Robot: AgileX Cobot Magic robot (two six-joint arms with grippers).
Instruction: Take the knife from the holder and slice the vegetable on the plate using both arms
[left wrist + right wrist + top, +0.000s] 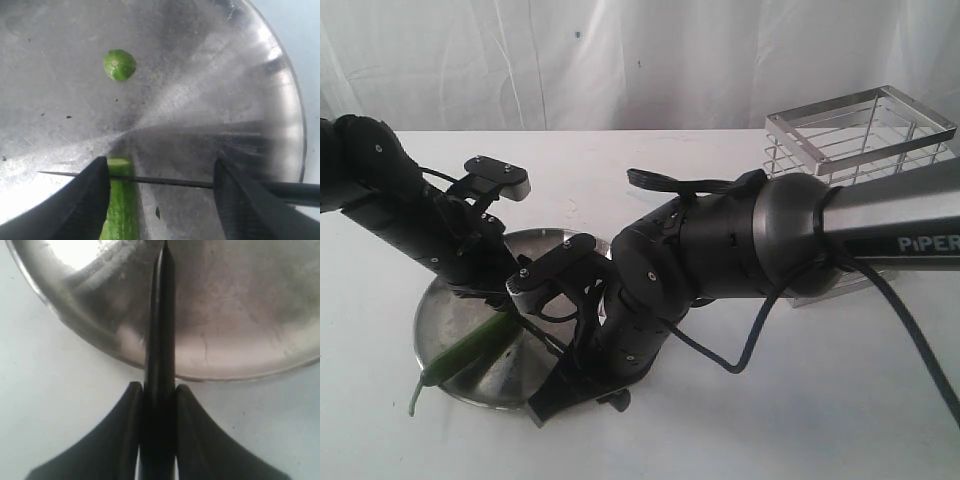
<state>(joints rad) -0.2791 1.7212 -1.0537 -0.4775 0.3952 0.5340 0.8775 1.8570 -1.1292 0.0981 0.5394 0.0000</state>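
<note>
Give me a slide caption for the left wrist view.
Knife blade lies across the vegetable near its cut end, between the open left gripper, one cut piece lying apart on the plate.

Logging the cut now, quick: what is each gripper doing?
Left gripper: open, fingers either side of the vegetable, not pinching it.
Right gripper: shut on the knife.

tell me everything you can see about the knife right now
The knife is slim and dark, with a black handle and a thin pointed blade. The right gripper is shut on its handle, both fingers pressed against it. The blade reaches over the rim of the steel plate and lies edge-down across the cut end of the green vegetable, passing between the left gripper's fingers. A sliced-off end piece lies apart on the plate.
</note>
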